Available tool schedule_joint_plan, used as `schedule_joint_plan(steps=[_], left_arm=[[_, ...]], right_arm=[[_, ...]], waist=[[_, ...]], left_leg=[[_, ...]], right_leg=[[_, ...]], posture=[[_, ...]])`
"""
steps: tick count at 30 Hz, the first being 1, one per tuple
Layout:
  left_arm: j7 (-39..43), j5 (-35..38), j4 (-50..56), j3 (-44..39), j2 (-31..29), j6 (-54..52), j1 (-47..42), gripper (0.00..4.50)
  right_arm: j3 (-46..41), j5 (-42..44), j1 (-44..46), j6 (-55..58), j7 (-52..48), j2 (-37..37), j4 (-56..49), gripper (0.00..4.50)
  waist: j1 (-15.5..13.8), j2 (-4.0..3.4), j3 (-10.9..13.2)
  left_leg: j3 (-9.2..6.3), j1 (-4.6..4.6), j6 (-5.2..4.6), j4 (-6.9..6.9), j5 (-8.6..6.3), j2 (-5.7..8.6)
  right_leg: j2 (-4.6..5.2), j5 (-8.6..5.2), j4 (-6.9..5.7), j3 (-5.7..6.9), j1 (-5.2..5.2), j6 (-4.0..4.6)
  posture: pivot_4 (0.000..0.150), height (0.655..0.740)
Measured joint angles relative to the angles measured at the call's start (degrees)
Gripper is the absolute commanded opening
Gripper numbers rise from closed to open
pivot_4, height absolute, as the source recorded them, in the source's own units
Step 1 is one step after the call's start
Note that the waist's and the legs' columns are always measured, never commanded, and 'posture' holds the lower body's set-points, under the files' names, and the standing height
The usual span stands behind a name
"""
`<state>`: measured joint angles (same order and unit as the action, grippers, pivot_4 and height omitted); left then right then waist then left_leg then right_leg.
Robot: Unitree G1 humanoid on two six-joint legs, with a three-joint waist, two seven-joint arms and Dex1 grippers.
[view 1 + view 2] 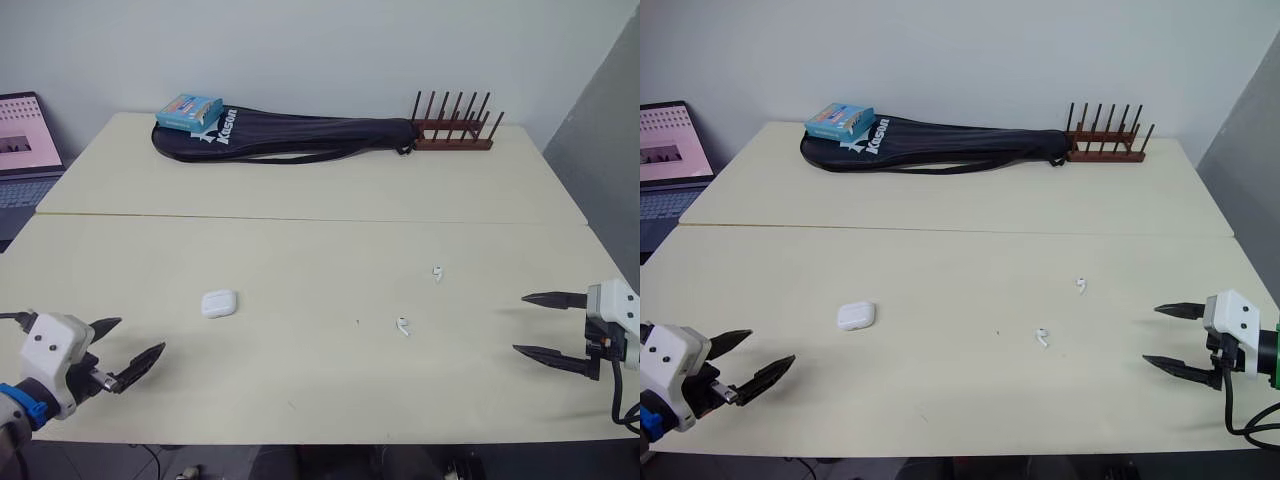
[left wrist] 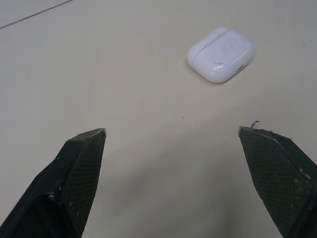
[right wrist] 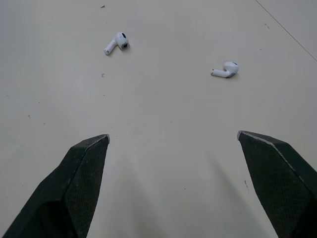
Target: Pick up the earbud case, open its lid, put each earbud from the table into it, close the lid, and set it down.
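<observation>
**nothing grasped yet, both grippers wait with jaws spread**

on the far left, beside the table point(image 1: 300, 190), stands a laptop point(image 1: 25, 135). the left gripper point(image 1: 140, 335) hovers at the near left edge of the table, its jaws spread wide and holding nothing. the earbud case point(image 1: 219, 303) lies flat on the table, just to the right of this gripper and a little farther, with its lid closed. more to the right lie the two earbuds, apart from each other: the near earbud point(image 1: 402, 325) and the far earbud point(image 1: 437, 271). at the near right edge hangs the right gripper point(image 1: 519, 323), jaws also spread and empty. at the far side are a blue box point(image 1: 189, 111), a dark racket bag point(image 1: 300, 135) and a wooden rack point(image 1: 455, 125), well apart from the work.

i think the first step, picking up the case, is not yet begun. the case looks smooth and rounded, so it may slip or shoot away if the fingers close off its centre. the earbuds are very small and light; a finger that touches one from the side may push it away instead of pinching it.

the left wrist view shows the seam of the lid running across the case, which the head views do not make clear. the right wrist view shows how each earbud's stem is turned. the head views give what the wrist views lack: how case, earbuds and both grippers lie to each other.
</observation>
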<state>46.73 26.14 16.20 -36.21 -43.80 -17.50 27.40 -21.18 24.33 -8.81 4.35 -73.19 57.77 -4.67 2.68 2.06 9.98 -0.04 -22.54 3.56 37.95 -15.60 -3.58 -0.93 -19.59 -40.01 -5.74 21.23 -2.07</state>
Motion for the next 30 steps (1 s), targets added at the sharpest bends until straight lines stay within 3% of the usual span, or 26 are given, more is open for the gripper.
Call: schedule_joint_plan(steps=[7, 19, 30], left_arm=[[2.43, -2.14, -3.76, 6.14, -3.44, -0.51, -9.05, 4.50], [8.53, 1.50, -5.47, 4.19, -2.19, 0.46, -7.64, 4.50], [5.13, 3.72, -4.31, 3.86, 3.09, -1.23, -7.37, 4.50]], right_arm=[[4.05, -1.03, 6.03, -1.07, -2.26, 0.21, 4.88, 4.35], [4.22, -1.00, 5.35, -2.58, -3.13, -0.41, 5.94, 4.35], [4.04, 1.13, 6.11, 1.60, -1.02, -0.81, 4.22, 4.35]], waist=[[-0.33, -0.11, 0.07], [-0.40, -0.18, 0.10], [-0.44, -0.18, 0.10]], left_leg=[[-0.01, 0.08, -0.01, 0.04, 0.01, 0.01], [-0.15, -0.13, -0.01, 0.08, 0.00, 0.00], [-0.19, -0.11, -0.01, 0.14, 0.00, 0.00]], right_leg=[[-0.01, 0.07, -0.02, 0.05, -0.09, 0.09], [0.02, 0.08, -0.04, 0.18, 0.04, 0.08], [0.01, 0.11, -0.06, 0.20, -0.02, 0.03]], posture=[[0.150, 0.7157], [0.150, 0.7157], [0.150, 0.7157]])
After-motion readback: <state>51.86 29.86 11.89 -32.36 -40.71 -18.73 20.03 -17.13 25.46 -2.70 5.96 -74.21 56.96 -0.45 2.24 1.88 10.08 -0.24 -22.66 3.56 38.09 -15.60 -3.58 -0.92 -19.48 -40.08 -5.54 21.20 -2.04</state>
